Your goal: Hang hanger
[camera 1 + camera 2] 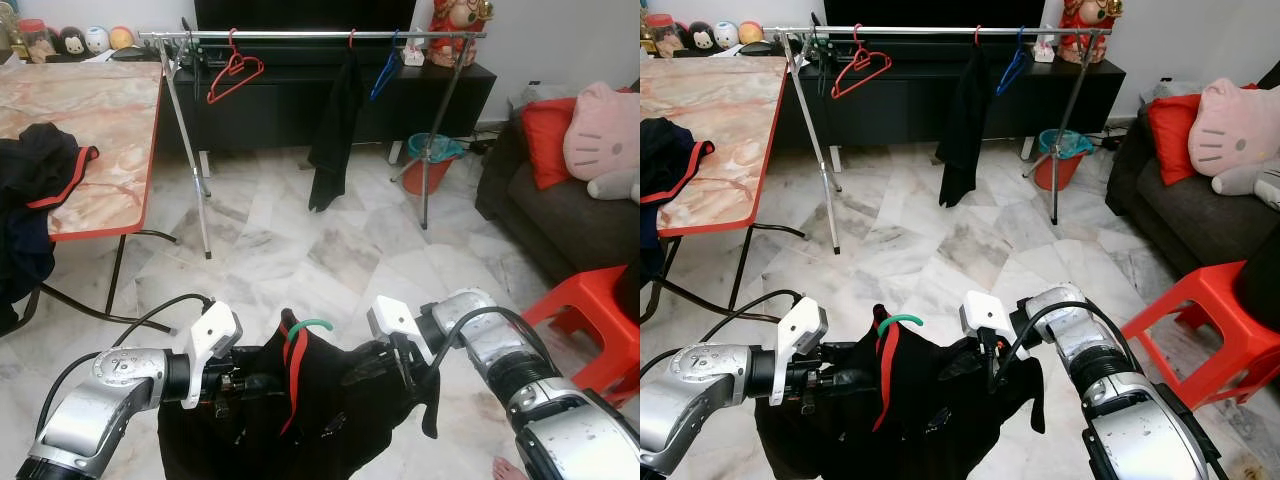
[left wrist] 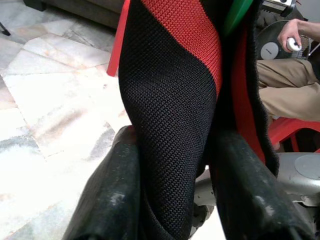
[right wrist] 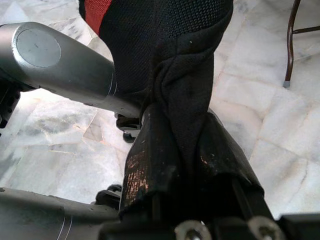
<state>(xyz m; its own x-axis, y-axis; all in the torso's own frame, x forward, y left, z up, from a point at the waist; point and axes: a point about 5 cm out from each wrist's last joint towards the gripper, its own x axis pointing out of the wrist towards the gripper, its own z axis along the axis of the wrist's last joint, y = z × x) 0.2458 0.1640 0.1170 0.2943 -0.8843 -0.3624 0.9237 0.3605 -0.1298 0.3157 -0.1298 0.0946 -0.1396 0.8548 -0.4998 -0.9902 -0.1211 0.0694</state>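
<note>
A black garment with red trim (image 1: 300, 410) hangs on a green hanger, whose hook (image 1: 308, 326) sticks up between my two arms. My left gripper (image 1: 250, 383) is open around the garment's edge near the collar; in the left wrist view its fingers (image 2: 112, 195) stand apart on either side of the black and red knit (image 2: 170, 100). My right gripper (image 1: 405, 368) is shut on the right shoulder, and black fabric (image 3: 180, 75) is clamped between its pads. Across the room stands a silver clothes rail (image 1: 300, 35). It carries a red hanger (image 1: 234, 68), a hung black garment (image 1: 335, 130) and a blue hanger (image 1: 385, 68).
A marble-topped table (image 1: 100, 120) with red edge stands on the left, dark clothes (image 1: 35, 190) heaped on it. A red plastic stool (image 1: 590, 320) and a dark sofa (image 1: 560, 220) with cushions are on the right. An orange bucket (image 1: 430, 165) sits by the rail's leg. A person (image 2: 290, 85) sits nearby.
</note>
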